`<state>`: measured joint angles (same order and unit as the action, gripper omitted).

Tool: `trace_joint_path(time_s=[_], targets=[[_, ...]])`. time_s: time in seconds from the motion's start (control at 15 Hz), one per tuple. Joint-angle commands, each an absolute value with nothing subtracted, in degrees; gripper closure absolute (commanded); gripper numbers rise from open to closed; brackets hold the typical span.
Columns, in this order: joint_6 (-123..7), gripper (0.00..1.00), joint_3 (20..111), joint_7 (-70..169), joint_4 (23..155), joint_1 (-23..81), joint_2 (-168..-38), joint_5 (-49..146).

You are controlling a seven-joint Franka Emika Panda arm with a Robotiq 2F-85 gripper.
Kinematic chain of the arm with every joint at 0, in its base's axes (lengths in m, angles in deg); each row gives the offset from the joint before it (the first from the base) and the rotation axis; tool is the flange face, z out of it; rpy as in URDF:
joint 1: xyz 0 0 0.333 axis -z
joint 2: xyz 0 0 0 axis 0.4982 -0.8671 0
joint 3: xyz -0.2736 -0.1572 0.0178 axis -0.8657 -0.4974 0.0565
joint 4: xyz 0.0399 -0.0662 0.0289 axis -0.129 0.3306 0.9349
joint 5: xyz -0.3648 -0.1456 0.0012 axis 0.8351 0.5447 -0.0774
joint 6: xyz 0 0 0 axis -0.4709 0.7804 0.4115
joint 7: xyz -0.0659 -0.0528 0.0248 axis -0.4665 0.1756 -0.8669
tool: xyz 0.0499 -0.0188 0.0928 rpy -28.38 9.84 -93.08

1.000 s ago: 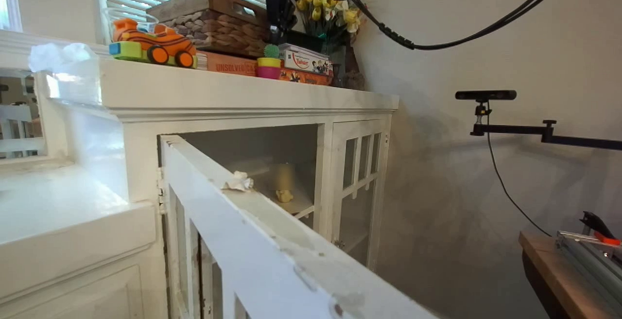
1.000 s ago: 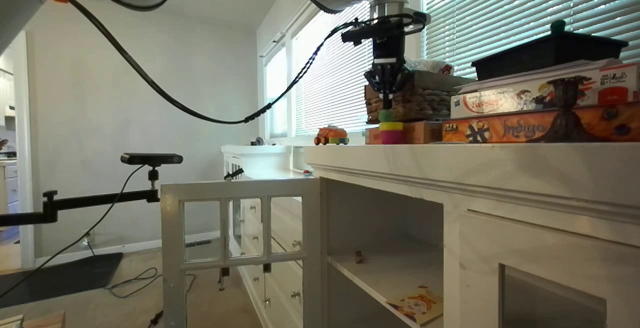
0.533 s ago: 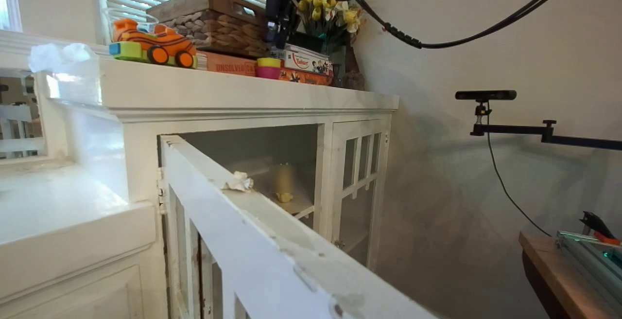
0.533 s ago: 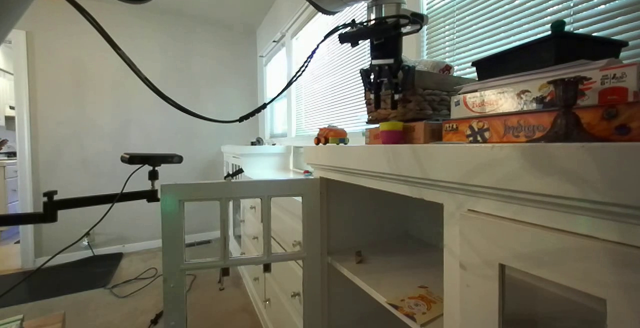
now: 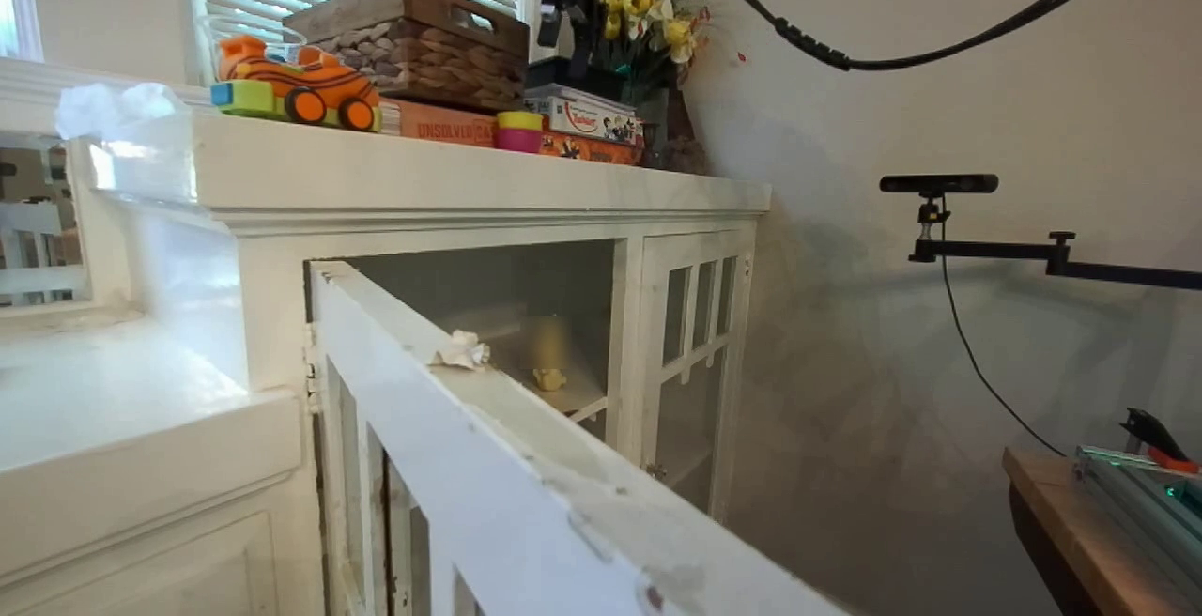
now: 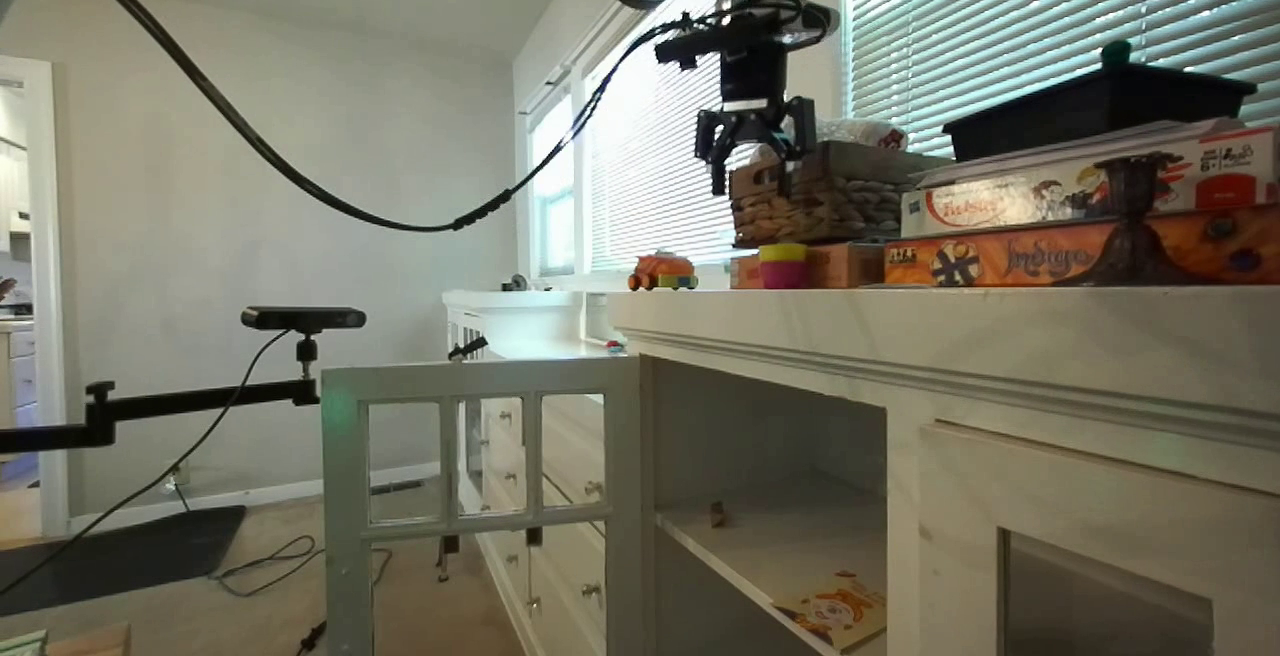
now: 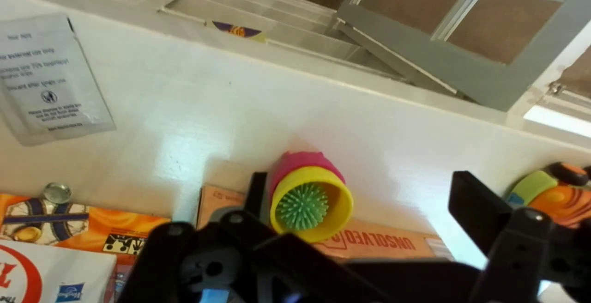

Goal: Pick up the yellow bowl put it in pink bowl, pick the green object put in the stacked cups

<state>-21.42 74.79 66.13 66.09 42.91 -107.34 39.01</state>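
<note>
In the wrist view, the yellow bowl [image 7: 340, 208] is nested inside the pink bowl [image 7: 307, 159]. The spiky green object [image 7: 302, 206] rests inside the yellow one, against one side. Both exterior views show the stack on the cabinet top, the yellow bowl [image 6: 783, 252] above the pink bowl [image 6: 783, 276], with the green object hidden inside. High above the stack and off to one side, my gripper [image 6: 752, 181] is open and holds nothing. Its fingers spread wide in the wrist view, and the stack appears near one of them without being touched.
An orange toy car [image 5: 300, 85] stands on the cabinet top [image 5: 451, 170]. Behind the stack are a wicker basket [image 6: 835, 196], an orange flat box [image 7: 383, 240] and stacked game boxes [image 6: 1080, 246]. A cabinet door [image 6: 480, 376] swings outward below. A white sachet [image 7: 51, 81] lies near the edge.
The jaws have gone from closed on the green object to wide apart. The green object has gone down into the yellow bowl. The arm has risen and shifted sideways from the stack.
</note>
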Motion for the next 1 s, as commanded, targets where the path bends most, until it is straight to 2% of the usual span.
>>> trace_joint_path(time_s=[0.0, 0.4, 0.47, 0.93], targets=[[-16.6, 0.0, 74.3, 69.0, 76.7, 44.3, -96.8, 39.5], [-14.1, 0.0, 72.4, 69.1, 89.0, 45.4, -87.0, 41.4], [-13.8, 0.0, 69.0, 69.0, 90.9, 42.4, -86.0, 41.0], [-19.4, 0.0, 66.0, 68.7, 103.2, 38.8, -81.8, 42.3]])
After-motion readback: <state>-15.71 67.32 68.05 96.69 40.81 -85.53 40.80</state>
